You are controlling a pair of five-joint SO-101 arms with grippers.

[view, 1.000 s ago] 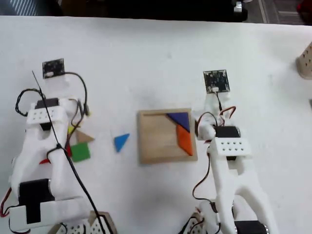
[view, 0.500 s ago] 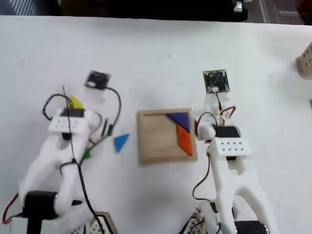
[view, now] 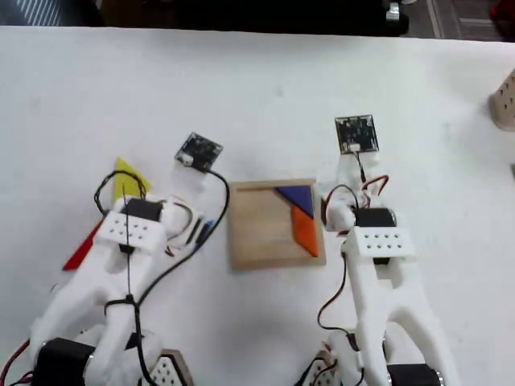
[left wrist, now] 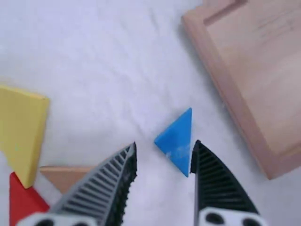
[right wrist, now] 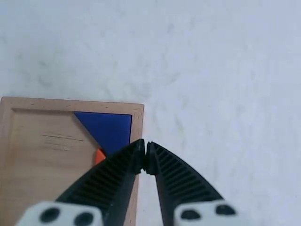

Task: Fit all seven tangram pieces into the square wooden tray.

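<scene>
1 light-blue triangle, nearly hidden from above, lies between left tool's parted jaws; right tool closed.

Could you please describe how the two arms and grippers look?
The left arm and right arm are white plastic with black motors and hole-dotted plates. Black cables loop over the left; red wires trail the right. The left gripper and right gripper have black ribbed fingers.

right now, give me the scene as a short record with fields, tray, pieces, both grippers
tray: square wooden tray, between the arms
in tray: dark blue triangle, orange piece, along its right side
loose: light blue triangle, yellow piece, red piece, tan piece
left gripper: open, over the light blue triangle
right gripper: shut, over the tray's edge
</scene>
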